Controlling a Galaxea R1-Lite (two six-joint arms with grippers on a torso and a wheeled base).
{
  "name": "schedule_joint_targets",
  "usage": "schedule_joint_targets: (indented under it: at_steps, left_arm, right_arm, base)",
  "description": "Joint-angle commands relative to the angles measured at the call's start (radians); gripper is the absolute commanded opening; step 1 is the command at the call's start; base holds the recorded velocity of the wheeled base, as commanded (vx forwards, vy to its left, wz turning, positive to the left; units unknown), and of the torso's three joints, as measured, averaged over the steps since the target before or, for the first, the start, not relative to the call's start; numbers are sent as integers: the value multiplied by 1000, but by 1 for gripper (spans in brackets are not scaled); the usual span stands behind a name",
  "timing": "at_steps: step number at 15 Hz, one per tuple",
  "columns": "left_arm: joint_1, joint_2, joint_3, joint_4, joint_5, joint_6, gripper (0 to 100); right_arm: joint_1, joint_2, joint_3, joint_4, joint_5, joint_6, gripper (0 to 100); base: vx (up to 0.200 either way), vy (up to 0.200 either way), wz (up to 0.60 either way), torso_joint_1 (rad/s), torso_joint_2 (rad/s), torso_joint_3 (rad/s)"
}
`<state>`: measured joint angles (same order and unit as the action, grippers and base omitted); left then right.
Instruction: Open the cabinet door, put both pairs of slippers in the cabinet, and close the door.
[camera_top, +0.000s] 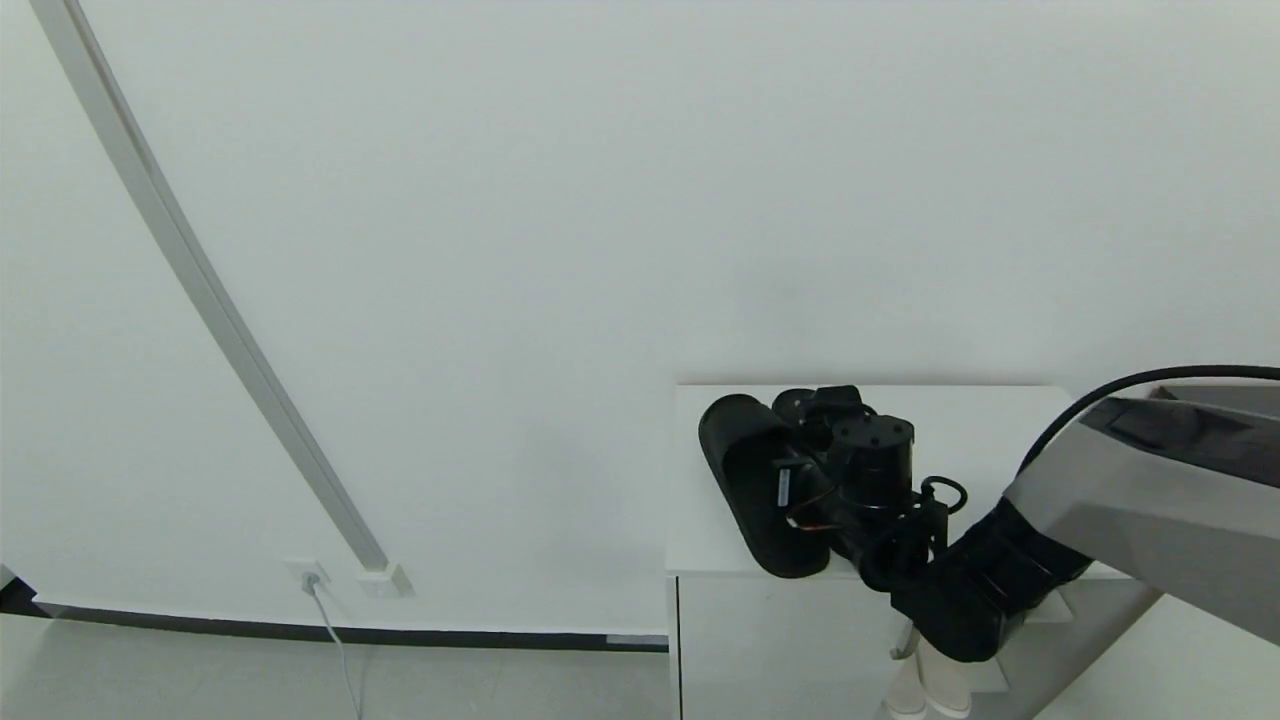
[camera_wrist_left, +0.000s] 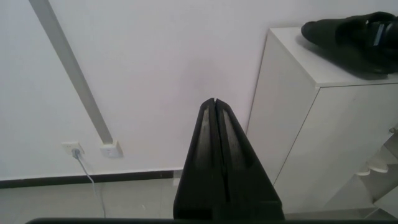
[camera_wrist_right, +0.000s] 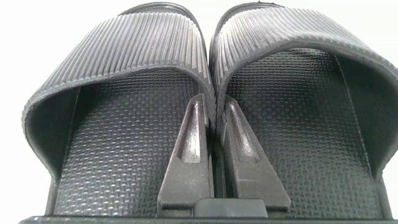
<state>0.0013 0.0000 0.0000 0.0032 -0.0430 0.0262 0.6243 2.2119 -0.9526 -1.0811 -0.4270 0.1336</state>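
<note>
Slippers (camera_wrist_right: 124, 124) on cabinet top (camera_top: 1000, 420): R end effector (camera_wrist_right: 214, 107) pinches inner straps; L end effector (camera_wrist_left: 215, 103) pressed together.

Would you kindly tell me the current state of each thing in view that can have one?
Right tool: shut on the black slippers, pinching both straps together.
Black slippers: side by side on top of the cabinet.
Left tool: shut, empty, in the air beside the cabinet.
Cabinet: seems open at the front, a pale pair inside.
Plug: plugged in.
</note>
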Motion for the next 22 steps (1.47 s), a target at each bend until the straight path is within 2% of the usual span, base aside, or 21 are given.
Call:
schedule_joint_targets:
  at_steps: [1,5,7,10,12,15,16,17,20,22]
  left_arm:
    - [0,2,0,0,0,0,0]
    - [0,2,0,0,0,0,0]
    - [0,2,0,0,0,0,0]
    - [0,2,0,0,0,0,0]
    - [0,2,0,0,0,0,0]
    - [0,2,0,0,0,0,0]
    - [0,2,0,0,0,0,0]
    - [0,2,0,0,0,0,0]
    - [0,2,0,0,0,0,0]
    - [0,2,0,0,0,0,0]
  right_arm:
    - [29,-141,109,1,48,-9,0]
    - [83,-370,328,82,267,-55,0]
    - [98,-443,339,138,275,-58,0]
    - [98,-512,348,300,289,-89,0]
    - [100,-486,337,259,297,-85,0]
    - [95,-382,339,33,261,-81,0]
    - [94,-388,347,43,234,-85,0]
    - [95,-405,337,79,235,-81,0]
    - [121,-518,236,329,238,14,0]
    - [124,-532,259,345,240,12,0]
  base:
    - [0,0,0,0,0,0]
    - [0,0,0,0,0,0]
    - [0,0,0,0,0,0]
    - [0,0,0,0,0,0]
    - [0,0,0,0,0,0]
    - [0,0,0,0,0,0]
    - [0,0,0,0,0,0]
    - [0,0,0,0,0,0]
    - [0,0,0,0,0,0]
    - [0,0,0,0,0,0]
